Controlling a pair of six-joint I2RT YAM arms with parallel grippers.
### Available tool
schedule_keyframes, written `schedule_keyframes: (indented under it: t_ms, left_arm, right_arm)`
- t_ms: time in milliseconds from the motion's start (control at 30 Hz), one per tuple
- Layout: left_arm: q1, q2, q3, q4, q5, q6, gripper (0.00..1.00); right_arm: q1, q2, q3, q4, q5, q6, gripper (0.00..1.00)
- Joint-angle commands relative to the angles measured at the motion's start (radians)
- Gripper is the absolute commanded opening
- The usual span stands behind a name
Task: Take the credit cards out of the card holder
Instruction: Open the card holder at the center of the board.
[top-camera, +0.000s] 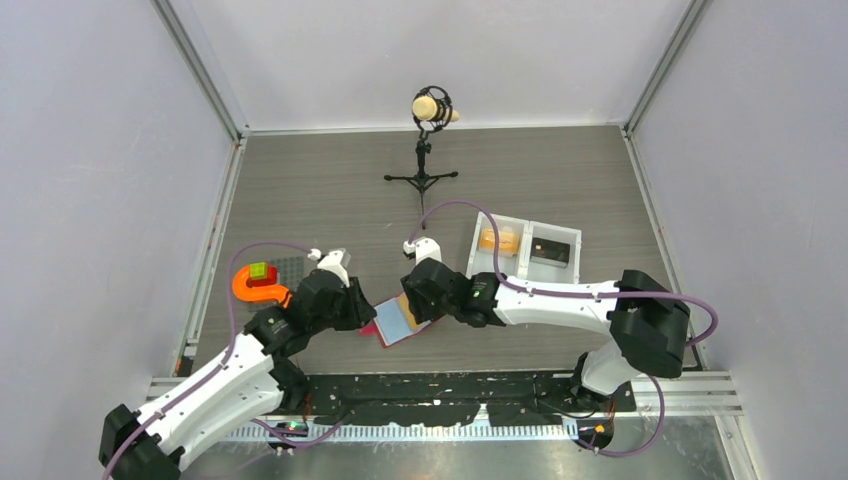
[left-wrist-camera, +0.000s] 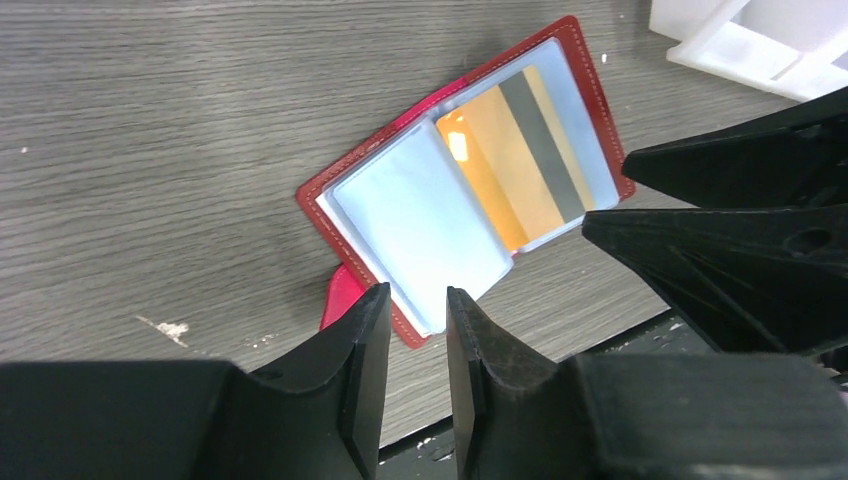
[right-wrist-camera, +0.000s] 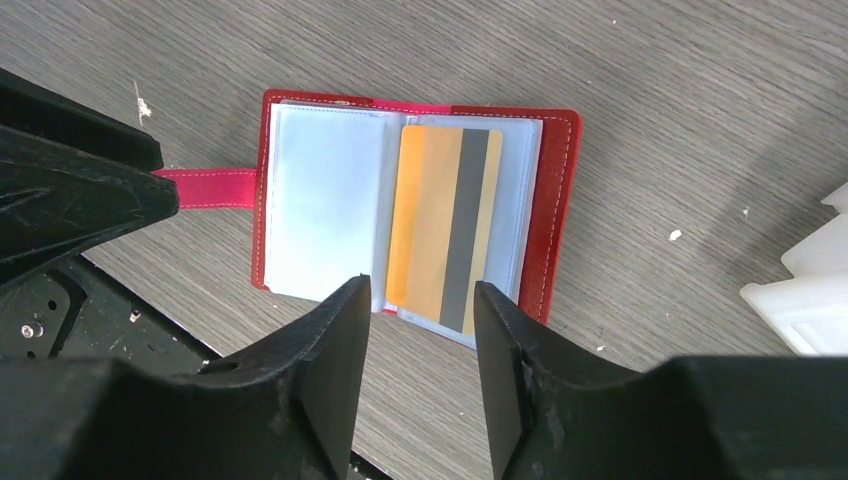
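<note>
The red card holder (top-camera: 398, 322) lies open and flat on the table near its front edge, pale blue pockets up. An orange credit card (right-wrist-camera: 435, 225) with a grey stripe sits in its right pocket (left-wrist-camera: 505, 160). The left pocket (right-wrist-camera: 325, 200) looks empty. My left gripper (left-wrist-camera: 418, 295) hovers at the holder's near left corner (left-wrist-camera: 400, 215), jaws narrowly open with nothing between them. My right gripper (right-wrist-camera: 420, 290) is open wider over the holder's bottom edge, in line with the orange card but not touching it. Both grippers (top-camera: 362, 312) (top-camera: 418, 300) flank the holder.
A white two-compartment tray (top-camera: 525, 222) stands behind right, holding an orange block (top-camera: 498, 240) and a dark flat card (top-camera: 550, 250). An orange hook-shaped piece with a green cube (top-camera: 258, 283) lies on the left. A microphone stand (top-camera: 424, 170) rises at the back. The black rail (top-camera: 430, 395) borders the table's front edge.
</note>
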Motion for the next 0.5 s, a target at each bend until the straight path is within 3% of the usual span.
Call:
schedule_keyframes:
  t_ms: [0,467]
  left_arm:
    - [0.004,0.007,0.031,0.087,0.032,-0.018,0.29]
    - [0.004,0.185,-0.094,0.445,0.166,-0.086,0.28]
  right_arm:
    - [-0.001,-0.014,0.039,0.037,-0.006,-0.023,0.47]
    - [-0.072,0.114,-0.007,0.118,-0.055,-0.022,0.40]
